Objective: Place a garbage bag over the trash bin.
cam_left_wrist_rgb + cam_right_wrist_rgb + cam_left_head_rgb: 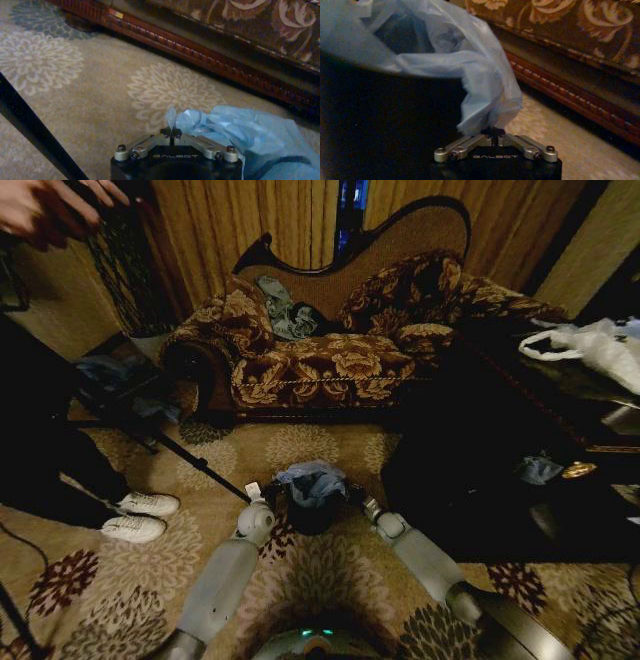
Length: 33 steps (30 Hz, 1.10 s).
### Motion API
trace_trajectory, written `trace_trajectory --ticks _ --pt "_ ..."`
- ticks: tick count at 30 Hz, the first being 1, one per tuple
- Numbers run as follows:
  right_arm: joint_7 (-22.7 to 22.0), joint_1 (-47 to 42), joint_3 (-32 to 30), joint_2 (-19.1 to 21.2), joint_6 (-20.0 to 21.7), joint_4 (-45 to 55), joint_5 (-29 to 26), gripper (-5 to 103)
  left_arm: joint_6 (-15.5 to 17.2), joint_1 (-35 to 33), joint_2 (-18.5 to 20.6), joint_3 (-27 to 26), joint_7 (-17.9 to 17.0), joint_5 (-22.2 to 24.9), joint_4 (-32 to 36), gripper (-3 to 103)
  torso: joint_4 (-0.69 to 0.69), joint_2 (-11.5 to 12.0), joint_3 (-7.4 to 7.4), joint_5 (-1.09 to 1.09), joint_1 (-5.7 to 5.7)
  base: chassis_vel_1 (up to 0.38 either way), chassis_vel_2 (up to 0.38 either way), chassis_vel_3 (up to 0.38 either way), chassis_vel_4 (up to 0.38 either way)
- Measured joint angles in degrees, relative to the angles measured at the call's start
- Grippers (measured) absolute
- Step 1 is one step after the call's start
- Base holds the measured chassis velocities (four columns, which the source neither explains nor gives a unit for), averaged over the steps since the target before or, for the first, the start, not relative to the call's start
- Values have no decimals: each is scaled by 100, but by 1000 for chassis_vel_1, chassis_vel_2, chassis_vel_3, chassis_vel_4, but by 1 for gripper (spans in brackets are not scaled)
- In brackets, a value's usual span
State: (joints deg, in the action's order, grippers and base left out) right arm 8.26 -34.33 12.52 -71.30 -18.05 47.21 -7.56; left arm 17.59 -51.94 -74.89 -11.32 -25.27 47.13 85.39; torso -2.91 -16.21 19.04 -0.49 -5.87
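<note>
The small black trash bin [310, 518] stands on the carpet between my two arms. The light blue garbage bag [312, 480] is bunched over its top. My left gripper [256, 493] is at the bin's left side. In the left wrist view, this gripper [171, 132] is shut on a pinched edge of the garbage bag [245, 129]. My right gripper [360, 498] is at the bin's right side. In the right wrist view, it [495, 132] is shut on a strip of the bag [485, 97] that hangs down the bin's dark wall [380, 123].
A floral sofa [330, 360] stands close behind the bin. A black tripod leg [195, 465] slants across the carpet to the left. A person's white sneakers [140, 515] are at the left. A dark table [560, 410] with a white plastic bag [595, 345] is at the right.
</note>
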Motion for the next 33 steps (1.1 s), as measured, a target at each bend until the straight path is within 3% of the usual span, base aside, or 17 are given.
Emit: trace_trajectory --ticks 20,33 --pt "88 -222 -119 -33 -176 56 134 0 48 281 -164 18 298 31 -1059 0 -1 0 0 -1 0 0 0 0 0" --pt "-48 -338 -158 -9 -216 185 192 0 25 211 -172 15 378 -61 -1051 0 1 0 0 0 0 0 0 0 0"
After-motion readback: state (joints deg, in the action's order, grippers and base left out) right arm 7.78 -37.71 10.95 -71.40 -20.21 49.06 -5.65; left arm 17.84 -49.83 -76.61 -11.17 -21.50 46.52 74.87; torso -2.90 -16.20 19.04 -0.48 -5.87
